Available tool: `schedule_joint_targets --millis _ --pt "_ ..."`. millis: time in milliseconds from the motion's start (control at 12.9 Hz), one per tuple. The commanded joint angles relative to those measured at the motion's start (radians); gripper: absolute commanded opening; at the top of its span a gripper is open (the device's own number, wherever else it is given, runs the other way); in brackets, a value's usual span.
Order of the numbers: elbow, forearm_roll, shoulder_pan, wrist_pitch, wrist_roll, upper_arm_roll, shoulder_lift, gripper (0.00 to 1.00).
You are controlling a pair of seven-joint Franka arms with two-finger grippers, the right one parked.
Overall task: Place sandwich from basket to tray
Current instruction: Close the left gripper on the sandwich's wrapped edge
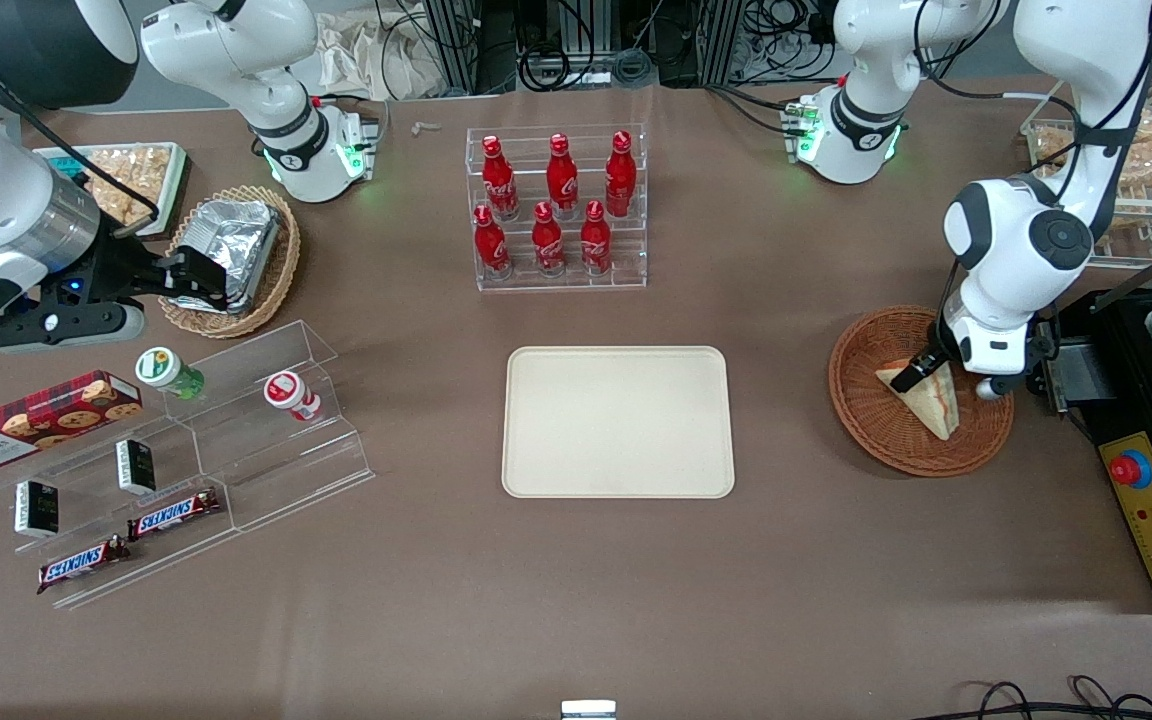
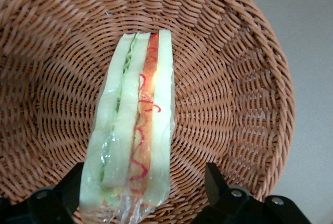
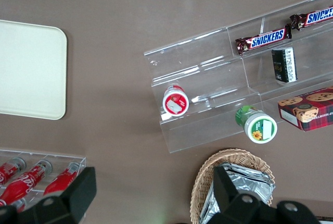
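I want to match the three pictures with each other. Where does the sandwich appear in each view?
Front view: the sandwich lies in the basket, toward the working arm's end of the table, with the gripper down at it.
Left wrist view: the sandwich stands on edge between the open fingers, with its filling showing.
Right wrist view: not in it.
Shared landmark: the basket, seen in the front and left wrist views.
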Motion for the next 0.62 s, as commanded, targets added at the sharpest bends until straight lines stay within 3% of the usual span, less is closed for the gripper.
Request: schedule_joint_targets --millis 0,232,310,387,464,542 --pt "-0.023 0.01 -0.004 0.114 -0.026 -0.003 0.039 1.0" --pt "-0.021 0.019 -0.004 0.117 -0.023 -0.003 0.041 0.96" --pt "-0.021 0.019 -0.004 0.117 -0.023 -0.003 0.039 0.6" --pt "-0.021 0.02 -0.004 0.117 -0.021 -0.003 0.039 0.14" --pt "-0.021 0.02 -0.004 0.117 -0.02 -0.001 0.039 0.0" --pt "-0.021 0.02 -0.004 0.116 -0.007 -0.001 0.038 0.0"
